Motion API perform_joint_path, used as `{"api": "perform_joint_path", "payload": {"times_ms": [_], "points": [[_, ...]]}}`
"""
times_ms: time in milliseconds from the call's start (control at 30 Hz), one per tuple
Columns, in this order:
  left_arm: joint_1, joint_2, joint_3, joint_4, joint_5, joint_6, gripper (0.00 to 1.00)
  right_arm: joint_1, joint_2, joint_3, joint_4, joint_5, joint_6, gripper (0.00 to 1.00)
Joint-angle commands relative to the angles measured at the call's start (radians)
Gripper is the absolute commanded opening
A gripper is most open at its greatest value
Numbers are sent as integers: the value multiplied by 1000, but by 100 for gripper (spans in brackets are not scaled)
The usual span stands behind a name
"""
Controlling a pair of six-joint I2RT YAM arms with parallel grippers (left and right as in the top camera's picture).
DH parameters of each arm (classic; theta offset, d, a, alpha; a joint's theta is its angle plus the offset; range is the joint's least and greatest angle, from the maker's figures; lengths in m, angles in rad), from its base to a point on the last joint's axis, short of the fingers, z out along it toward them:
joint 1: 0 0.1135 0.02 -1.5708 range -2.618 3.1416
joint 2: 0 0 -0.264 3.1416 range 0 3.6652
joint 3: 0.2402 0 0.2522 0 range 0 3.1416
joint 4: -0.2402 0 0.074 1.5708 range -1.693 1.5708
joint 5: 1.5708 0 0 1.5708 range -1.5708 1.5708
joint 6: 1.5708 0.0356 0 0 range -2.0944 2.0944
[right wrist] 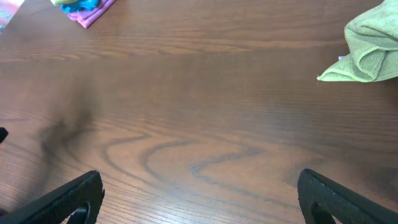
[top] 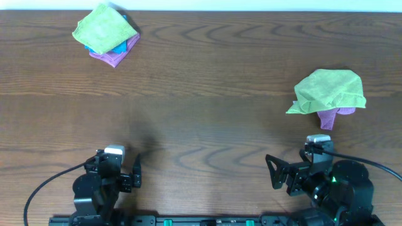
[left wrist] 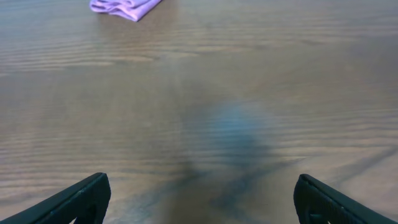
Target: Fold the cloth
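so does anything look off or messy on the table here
The lime-green cloth at the right lies rumpled in a heap, draped over a purple cloth that peeks out below it. The far-left stack of green, blue and purple cloths sits a bit skewed. Nothing looks spilled or damaged.

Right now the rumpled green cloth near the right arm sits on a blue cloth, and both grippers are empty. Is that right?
Not quite. The rumpled green cloth sits on a purple cloth, not a blue one, as the overhead view shows. The left gripper and right gripper are both empty, as you said.
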Motion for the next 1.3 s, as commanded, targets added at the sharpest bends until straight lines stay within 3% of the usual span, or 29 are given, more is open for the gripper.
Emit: {"api": "perform_joint_path", "payload": {"times_ms": [0, 533, 1267], "points": [[-8, -22, -28, 5, -45, -10, 95, -7, -4, -1, -2, 3, 10, 99], [19, -23, -102, 6, -121, -133, 95, -7, -4, -1, -2, 3, 10, 99], [20, -22, -104, -3, -161, -128, 95, -7, -4, -1, -2, 2, 10, 99]]}}
